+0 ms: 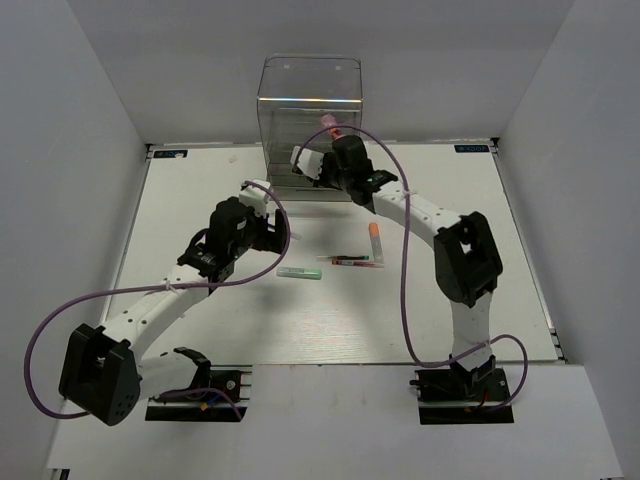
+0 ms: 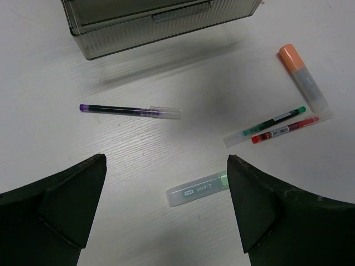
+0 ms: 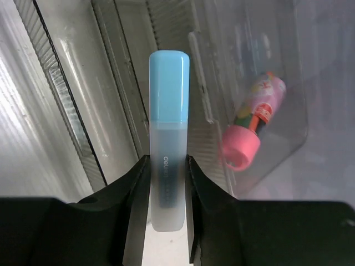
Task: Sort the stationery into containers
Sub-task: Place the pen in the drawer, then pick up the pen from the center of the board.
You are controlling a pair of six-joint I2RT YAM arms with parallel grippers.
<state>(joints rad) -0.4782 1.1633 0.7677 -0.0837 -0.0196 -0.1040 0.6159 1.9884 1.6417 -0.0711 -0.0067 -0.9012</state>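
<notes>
White table point(image 1: 200, 200), clear drawer cabinet point(image 1: 310, 100) at far edge.
Right gripper point(image 3: 166, 177) clamped on blue-capped marker point(image 3: 168, 100) at cabinet; pink marker point(image 3: 252, 124) inside; left gripper point(image 2: 165, 166) spread wide before cabinet, above loose pens point(image 2: 272, 122).

Left wrist view: drawer cabinet point(image 2: 166, 27) beyond the left fingers point(image 2: 66, 205), cut off by the top edge; only its lowest part shows. Green-capped marker point(image 2: 197, 189): cap end mostly hidden behind one finger.

Right wrist view: blue-capped marker point(image 3: 168, 138), lower barrel sides covered by the right fingers point(image 3: 136, 210). Pink marker point(image 3: 252, 124), beyond and right of the fingers, blurred behind clear plastic; print unreadable.

Top view: right fingers too small to make out against the cabinet.
</notes>
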